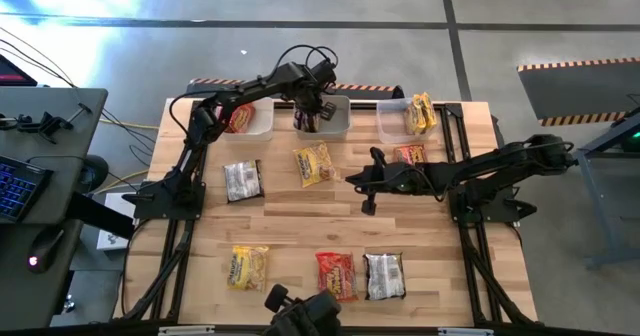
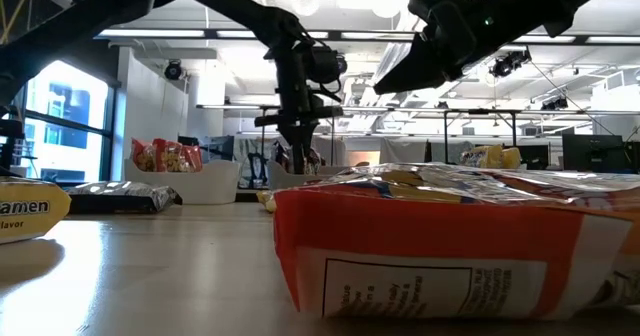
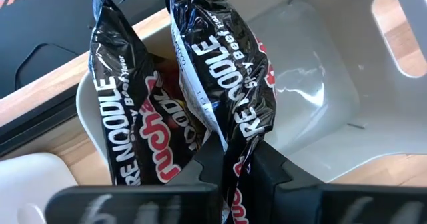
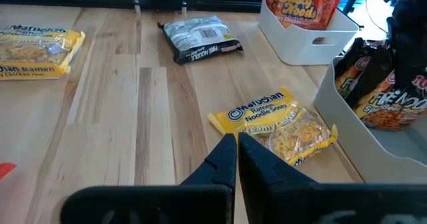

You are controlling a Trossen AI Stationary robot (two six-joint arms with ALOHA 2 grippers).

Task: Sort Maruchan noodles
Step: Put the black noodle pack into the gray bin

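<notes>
Overhead, the left gripper (image 1: 311, 118) hides its load; its wrist view shows fingers pinching a black packet (image 3: 223, 77).

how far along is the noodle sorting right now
Roughly halfway. Done: red packets in the left bin, yellow ones in the right bin, one black packet in the middle bin. In hand: left gripper shut on a black packet over it. Left: six packets on the table; right gripper shut, empty.
</notes>
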